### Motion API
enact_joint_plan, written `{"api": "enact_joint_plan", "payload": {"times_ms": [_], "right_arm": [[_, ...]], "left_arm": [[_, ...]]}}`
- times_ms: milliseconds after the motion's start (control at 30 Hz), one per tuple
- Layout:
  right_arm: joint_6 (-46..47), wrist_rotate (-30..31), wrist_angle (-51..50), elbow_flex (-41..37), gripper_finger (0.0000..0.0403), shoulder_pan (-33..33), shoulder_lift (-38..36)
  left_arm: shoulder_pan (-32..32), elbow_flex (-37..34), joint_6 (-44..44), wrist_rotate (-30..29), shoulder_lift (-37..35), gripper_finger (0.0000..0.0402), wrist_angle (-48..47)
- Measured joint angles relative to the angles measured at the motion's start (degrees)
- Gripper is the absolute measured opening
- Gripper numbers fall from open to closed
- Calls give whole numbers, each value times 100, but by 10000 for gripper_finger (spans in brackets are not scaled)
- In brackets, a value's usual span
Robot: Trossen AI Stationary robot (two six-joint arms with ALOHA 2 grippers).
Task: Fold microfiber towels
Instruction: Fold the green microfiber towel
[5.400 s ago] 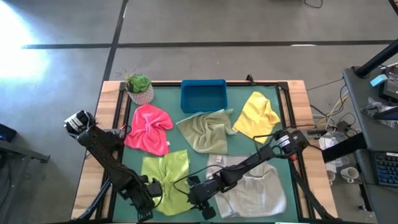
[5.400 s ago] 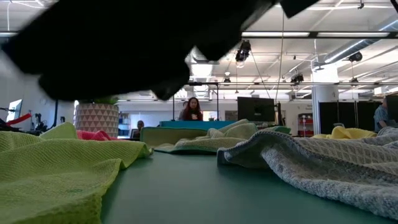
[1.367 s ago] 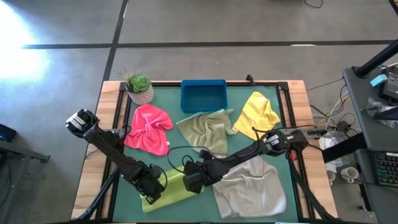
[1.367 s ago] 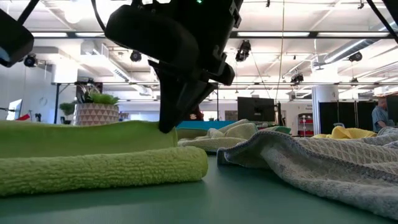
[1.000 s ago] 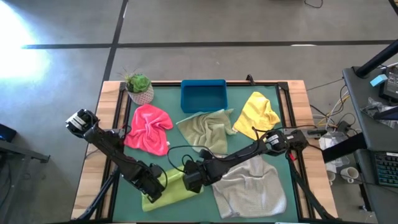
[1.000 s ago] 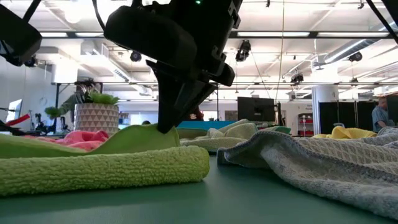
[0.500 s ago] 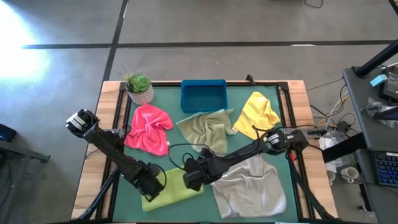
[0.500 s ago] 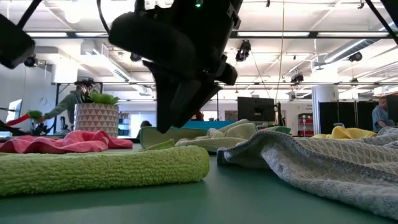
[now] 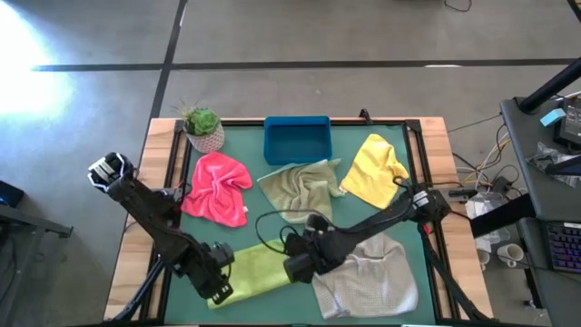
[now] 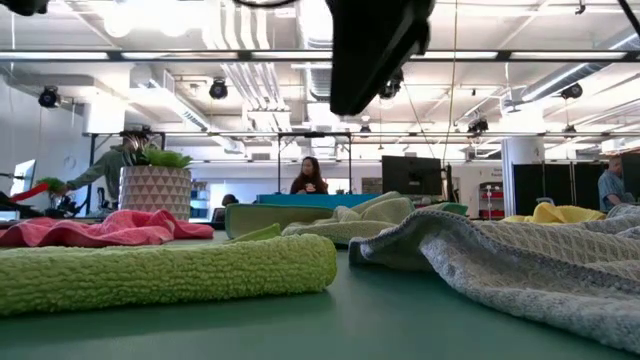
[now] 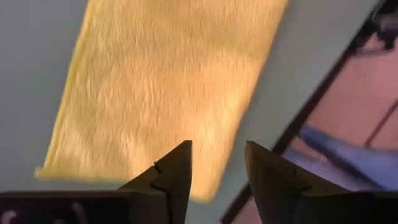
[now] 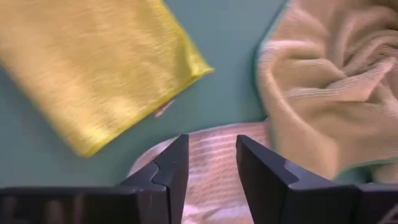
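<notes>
From the high view, we note the lime green towel (image 9: 257,271) lying folded into a long band at the lower centre-left of the green table (image 9: 419,218). The left gripper (image 9: 221,283) sits at the band's lower left end, the right gripper (image 9: 297,266) at its right end, beside the light grey towel (image 9: 368,277) in the lower right. We record the hot pink towel (image 9: 218,187) crumpled at mid-left, the olive green towel (image 9: 302,190) rumpled at centre, and the yellow towel (image 9: 377,169) at upper right. The blue tray (image 9: 297,139) stands at top centre, the potted plant (image 9: 203,126) at the upper left corner.

From the low view, the lime green towel (image 10: 165,273) lies as a flat roll across the lower left of the frame, with the light grey towel (image 10: 520,265) heaped at the right. A dark arm part hangs at top centre; it is the right gripper. A person (image 10: 308,177) shows far behind.

From the left wrist view, the left gripper (image 11: 217,163) has its fingers parted and empty, above the folded lime green towel (image 11: 168,87), which fills the upper left.

From the right wrist view, the right gripper (image 12: 211,157) also stands parted and empty. The lime green towel (image 12: 87,68) lies at upper left, the olive green towel (image 12: 336,93) at right, and the light grey towel (image 12: 208,171) shows between the fingers.
</notes>
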Motion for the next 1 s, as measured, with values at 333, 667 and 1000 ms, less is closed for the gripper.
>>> {"api": "enact_joint_plan", "payload": {"times_ms": [333,667,1000], "right_arm": [[297,-601,534,-263,76,322,96],[918,-772,615,-318,9,320,81],[1688,-383,-325,350,9,307,24]], "left_arm": [[3,-134,701,-217,500,131,356],[452,-134,2516,-227,679,42,705],[1289,-134,4422,-243,673,2,814]]}}
